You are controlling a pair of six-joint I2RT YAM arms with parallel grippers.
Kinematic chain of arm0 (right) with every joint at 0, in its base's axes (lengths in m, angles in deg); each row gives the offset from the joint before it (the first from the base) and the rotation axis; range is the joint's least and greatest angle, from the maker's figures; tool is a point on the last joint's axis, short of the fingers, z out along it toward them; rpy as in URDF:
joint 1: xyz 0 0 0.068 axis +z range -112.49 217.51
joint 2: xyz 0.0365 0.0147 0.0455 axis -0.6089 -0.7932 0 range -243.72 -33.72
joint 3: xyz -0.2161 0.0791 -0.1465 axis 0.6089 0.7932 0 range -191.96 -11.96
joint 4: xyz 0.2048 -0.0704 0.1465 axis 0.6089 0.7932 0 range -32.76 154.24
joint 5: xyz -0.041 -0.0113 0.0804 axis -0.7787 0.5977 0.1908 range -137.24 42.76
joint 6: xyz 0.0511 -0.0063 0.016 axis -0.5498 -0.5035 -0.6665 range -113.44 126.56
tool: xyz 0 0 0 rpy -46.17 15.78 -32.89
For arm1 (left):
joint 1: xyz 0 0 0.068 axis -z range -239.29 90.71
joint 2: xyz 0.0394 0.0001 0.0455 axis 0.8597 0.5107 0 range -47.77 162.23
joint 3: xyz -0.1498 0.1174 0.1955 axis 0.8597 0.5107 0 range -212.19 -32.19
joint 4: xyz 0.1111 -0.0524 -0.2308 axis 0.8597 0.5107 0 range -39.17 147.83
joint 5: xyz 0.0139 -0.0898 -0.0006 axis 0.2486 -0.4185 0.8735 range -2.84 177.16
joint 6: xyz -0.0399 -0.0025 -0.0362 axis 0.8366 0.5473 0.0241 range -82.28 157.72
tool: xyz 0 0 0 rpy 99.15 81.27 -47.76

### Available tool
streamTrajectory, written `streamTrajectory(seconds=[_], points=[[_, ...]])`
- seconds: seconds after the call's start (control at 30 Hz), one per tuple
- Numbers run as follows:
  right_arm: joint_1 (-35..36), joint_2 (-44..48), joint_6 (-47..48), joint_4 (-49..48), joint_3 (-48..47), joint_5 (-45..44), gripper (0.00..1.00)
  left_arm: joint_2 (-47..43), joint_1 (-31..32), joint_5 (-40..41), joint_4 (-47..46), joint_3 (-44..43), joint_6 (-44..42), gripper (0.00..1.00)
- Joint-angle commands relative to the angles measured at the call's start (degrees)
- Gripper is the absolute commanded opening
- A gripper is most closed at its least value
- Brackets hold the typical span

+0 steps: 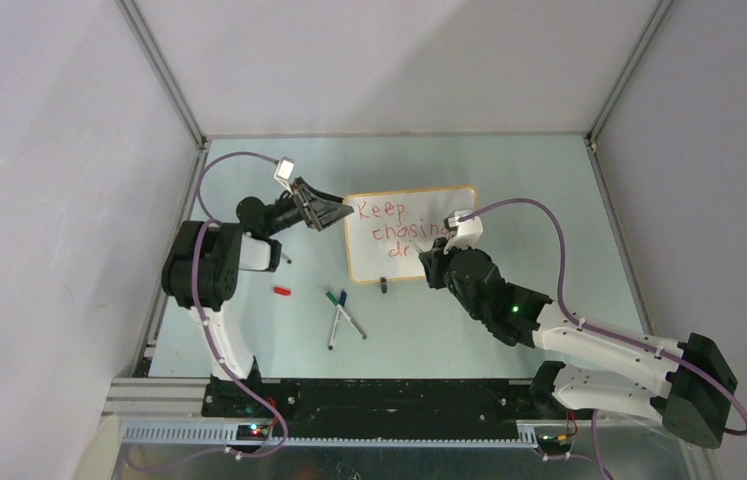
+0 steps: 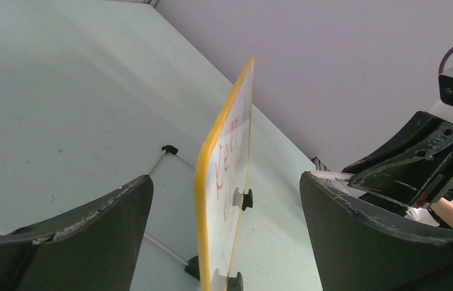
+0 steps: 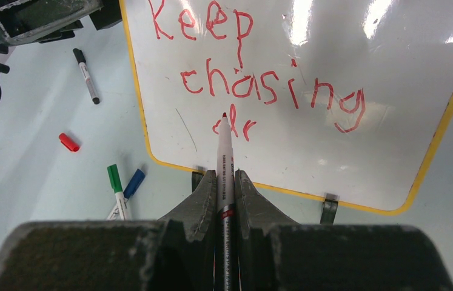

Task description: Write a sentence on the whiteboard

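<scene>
The whiteboard (image 1: 454, 200) stands on two black clip feet (image 3: 328, 209) near the middle of the worktop (image 1: 529, 200). Its written face leans back toward the arms, which suits a pen coming from the near side.

The left end effector (image 1: 341, 213) sits at the board's 9 o'clock, spread wide. In the left wrist view the orange frame (image 2: 211, 163) rises between its two fingers (image 2: 90, 224) with a gap on each side, and I cannot tell whether it touches the frame lower down. It is probably there to catch the board if pen pressure tips or slides it.

The right end effector (image 3: 225, 182) comes in from the board's 5 o'clock, pinching a red marker (image 3: 224, 151) that lies straight along the line of its fingers. The marker tip rests at the third line.

The sentence (image 3: 254, 85) so far reads "Keep", then "chasing", then only "dr", so the writing looks well along but unfinished.

- **Room on the board:** Toward 3 o'clock from the tip, bare white runs out to the right frame. Toward 6 o'clock the bottom frame is near, so any further letters must stay low and level.
- **Loose items:** A red cap (image 3: 69, 142) and the green (image 3: 114, 182) and blue (image 3: 133, 182) pens lie at the board's 7 o'clock. A black pen (image 3: 85, 76) lies off toward 9 o'clock. All of these are well away from a rightward stroke.
</scene>
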Motion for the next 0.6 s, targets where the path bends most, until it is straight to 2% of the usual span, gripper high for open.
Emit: streamTrajectory(seconds=[0.0,0.13,0.2,0.3,0.37,0.47,0.57], points=[[0.4,-0.2,0.2,-2.4,-0.1,-1.1,0.0,2.0,-0.1,-1.2,-4.1,-3.4,0.4,0.94],[0.5,-0.4,0.4,-2.6,-0.2,-1.1,0.0,2.7,-0.1,-1.7,-4.1,-4.1,1.0,0.9],[0.5,-0.4,0.6,-2.6,-0.1,-1.2,0.0,3.2,-0.1,-1.4,-4.1,-4.4,1.5,0.82],[0.7,-0.4,0.4,-2.6,-0.1,-1.1,0.0,3.0,-0.1,-1.9,-4.2,-4.3,1.3,0.59],[0.8,-0.4,0.4,-2.7,-0.1,-1.2,0.0,2.3,0.2,-2.8,-4.2,-4.0,0.6,0.5],[0.8,-0.9,0.6,-3.1,-0.2,-1.0,0.0,1.2,1.4,-4.2,-4.2,-3.9,-0.3,0.29],[0.9,-1.2,0.6,-3.4,-0.1,-0.6,0.0,0.7,1.9,-4.3,-4.2,-3.5,-1.3,0.27]])
